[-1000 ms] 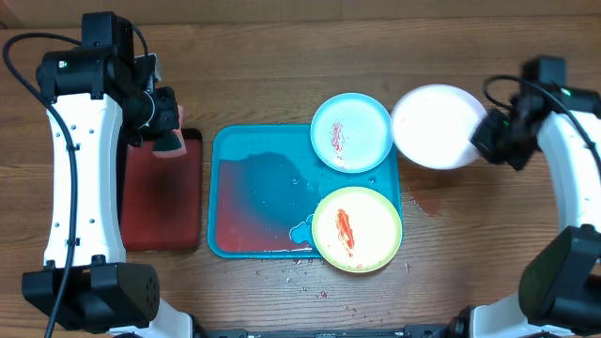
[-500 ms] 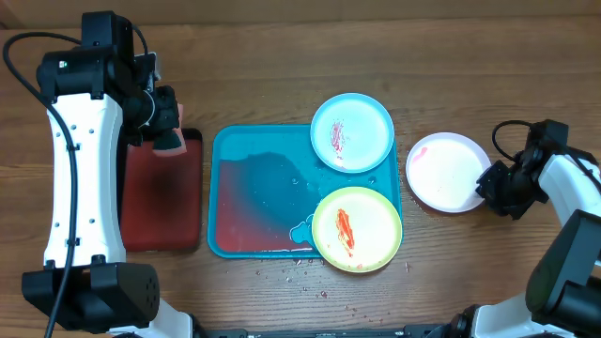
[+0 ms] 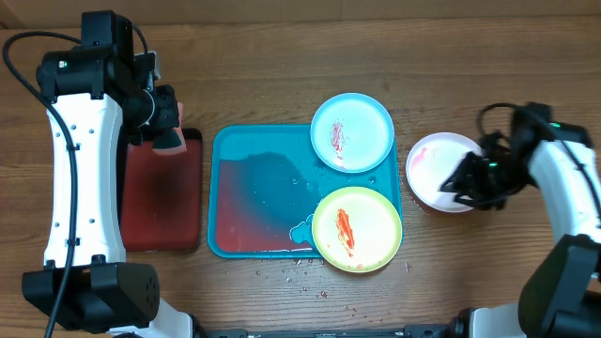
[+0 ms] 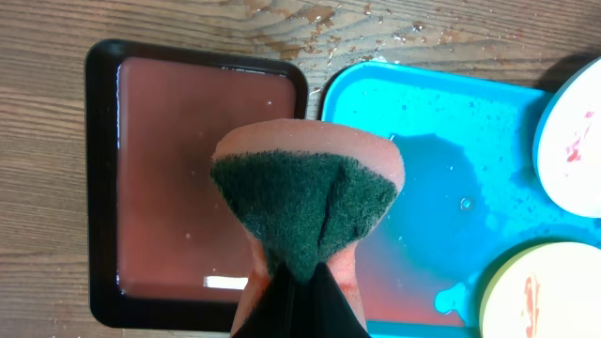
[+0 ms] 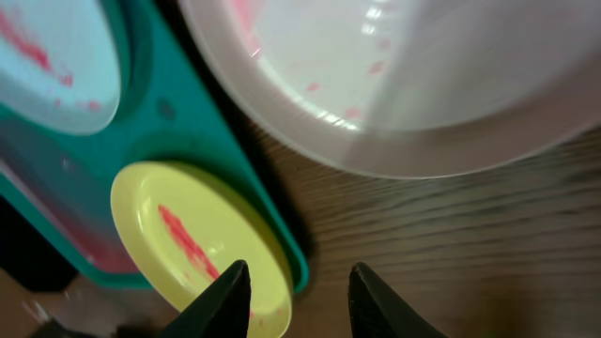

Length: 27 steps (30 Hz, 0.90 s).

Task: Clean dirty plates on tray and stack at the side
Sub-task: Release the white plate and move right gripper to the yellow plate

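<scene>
Layout of tabletop (image 3: 282, 56). Shows white plate (image 3: 434, 167), pink-smeared, on bare wood just right of turquoise tray (image 3: 254, 202). Shows right pincer (image 5: 299, 296) over that plate's right part, fingers spread, gripping nothing. Sets light blue plate (image 3: 351, 131) at tray's far right corner and yellow-green plate (image 3: 357, 228) at its near right corner, both red-streaked and overhanging the rim. Shows left pincer (image 4: 299, 282) pinching green-faced sponge (image 4: 305, 188) above dark red tray (image 4: 169, 169).

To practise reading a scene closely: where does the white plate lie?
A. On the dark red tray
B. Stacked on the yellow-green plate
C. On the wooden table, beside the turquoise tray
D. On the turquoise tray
C: the overhead view shows the white plate on the wooden table, clear of the turquoise tray, which carries only the light blue plate and the yellow-green plate.
</scene>
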Each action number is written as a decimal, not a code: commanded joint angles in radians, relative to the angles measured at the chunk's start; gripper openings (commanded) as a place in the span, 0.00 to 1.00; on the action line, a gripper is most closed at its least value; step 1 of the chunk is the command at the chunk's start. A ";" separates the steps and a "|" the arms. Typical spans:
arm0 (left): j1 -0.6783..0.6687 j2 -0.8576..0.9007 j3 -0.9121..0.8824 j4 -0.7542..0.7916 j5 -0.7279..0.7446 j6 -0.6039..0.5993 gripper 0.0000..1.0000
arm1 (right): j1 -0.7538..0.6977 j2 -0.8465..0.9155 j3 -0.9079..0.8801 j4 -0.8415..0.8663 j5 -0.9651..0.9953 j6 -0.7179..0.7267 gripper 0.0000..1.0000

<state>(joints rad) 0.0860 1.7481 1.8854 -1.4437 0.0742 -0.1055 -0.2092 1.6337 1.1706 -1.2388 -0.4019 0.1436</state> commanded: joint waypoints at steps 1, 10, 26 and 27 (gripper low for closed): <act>0.005 -0.007 -0.002 0.005 0.008 -0.014 0.04 | 0.116 -0.014 -0.052 0.012 -0.030 -0.068 0.36; 0.005 -0.007 -0.002 0.005 0.008 -0.014 0.04 | 0.312 -0.014 -0.256 0.216 0.061 -0.009 0.33; 0.005 -0.007 -0.002 0.005 0.004 -0.013 0.04 | 0.360 -0.014 -0.297 0.247 0.073 0.017 0.04; 0.005 -0.007 -0.002 0.005 0.004 -0.013 0.04 | 0.360 -0.016 -0.292 0.234 0.074 0.017 0.04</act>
<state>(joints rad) 0.0860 1.7481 1.8854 -1.4429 0.0738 -0.1055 0.1459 1.6299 0.8730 -0.9909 -0.3340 0.1608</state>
